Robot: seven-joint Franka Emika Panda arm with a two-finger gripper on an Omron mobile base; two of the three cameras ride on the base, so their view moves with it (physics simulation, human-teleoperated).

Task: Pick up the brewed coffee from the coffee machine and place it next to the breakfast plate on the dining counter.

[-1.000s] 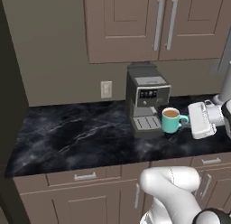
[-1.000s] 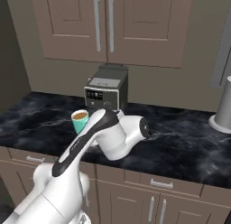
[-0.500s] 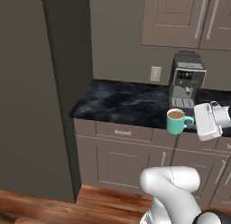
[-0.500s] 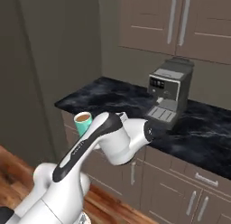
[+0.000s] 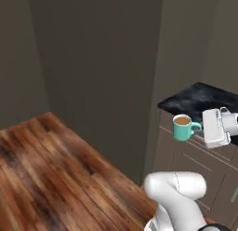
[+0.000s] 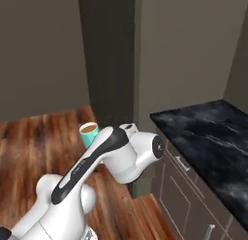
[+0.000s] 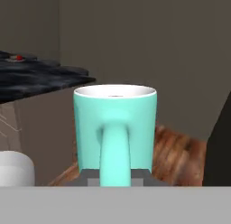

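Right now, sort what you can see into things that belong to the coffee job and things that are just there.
Belongs to the job:
- teal mug of brewed coffee, upright, held by its handle
- gripper, shut on the mug's handle

Just there:
- black marble counter with drawers, beside the robot
- wooden floor
- tall dark cabinet wall

Dim, flat, even rendered light, faint shadows, no glare, soft low-resolution blur throughout.

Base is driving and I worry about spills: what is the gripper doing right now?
Gripper: shut on the handle of the mug, held upright, with coffee inside.
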